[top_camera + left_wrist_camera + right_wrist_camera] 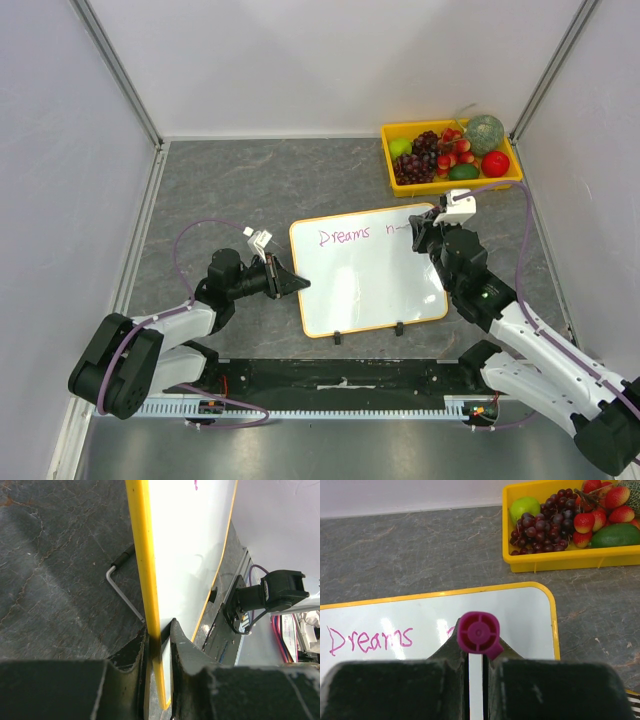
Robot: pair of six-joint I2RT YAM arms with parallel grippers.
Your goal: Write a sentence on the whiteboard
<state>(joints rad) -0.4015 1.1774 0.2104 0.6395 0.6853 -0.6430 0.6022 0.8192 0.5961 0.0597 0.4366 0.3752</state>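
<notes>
Two grips: left gripper [298, 284] clamps the whiteboard [370, 290] edge, centre-left; right gripper [422, 236] pinches the magenta marker [478, 634]. Excess pen pressure could shift the whiteboard, distorting letters.

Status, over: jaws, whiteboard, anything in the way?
Left jaws clamped on whiteboard edge. Right jaws shut on marker. "Dreams" written, next word started. Fruit tray apart from board.

left pincer [160, 632] pinched narrow (arm low); right pincer [477, 655] closed tight
</notes>
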